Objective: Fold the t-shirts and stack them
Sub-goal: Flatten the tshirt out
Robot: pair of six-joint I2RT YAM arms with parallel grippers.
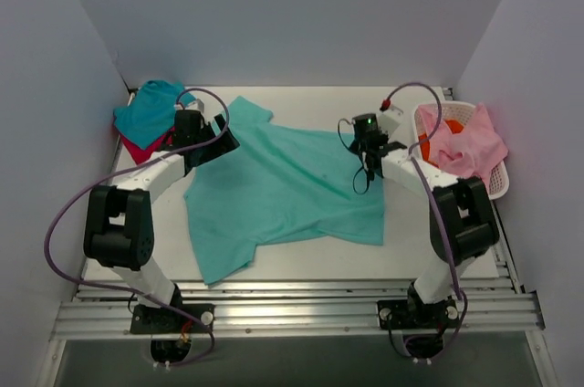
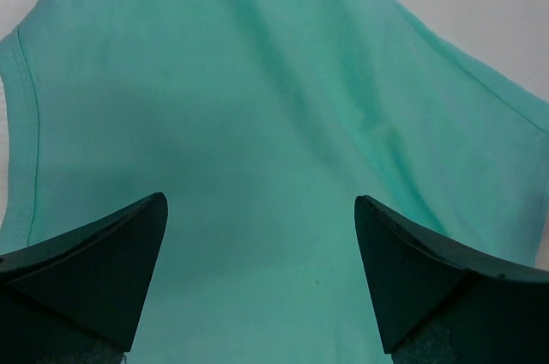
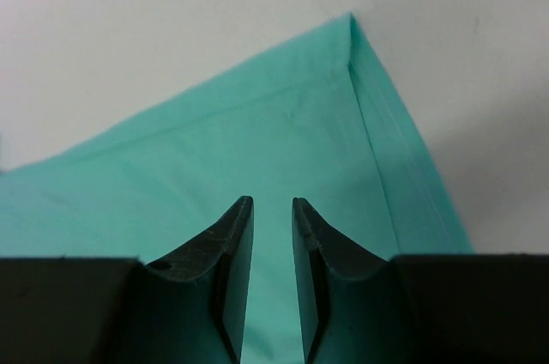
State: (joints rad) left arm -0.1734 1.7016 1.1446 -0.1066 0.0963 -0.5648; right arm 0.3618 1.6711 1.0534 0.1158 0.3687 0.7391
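Down at the near edge, both arms reach out over the table [image 1: 411, 245]. Spread across its middle lies the mint-green t-shirt [image 1: 283, 195], flat but skewed, one sleeve pointing toward the left arm's base.

Over to the right gripper [image 3: 271, 209]: it hangs low above the shirt's right edge, jaws drawn close with only a thin slit between them, the stitched hem corner just ahead of the tips. Mint cloth shows through that slit, but whether any is caught, I cannot tell.

Now the left gripper [image 2: 262, 239]: spread wide, nothing between the fingers, poised over the shirt's far left part by the sleeve. Smooth cloth fills the wrist view beneath it.

Further back, in the far left corner, the teal t-shirt [image 1: 151, 106] sits bunched over the magenta-red t-shirt [image 1: 141, 148], near the mint one's sleeve. Far right, the white basket [image 1: 497, 184] holds a pink cloth [image 1: 470, 145], off beyond the mint shirt's right edge.
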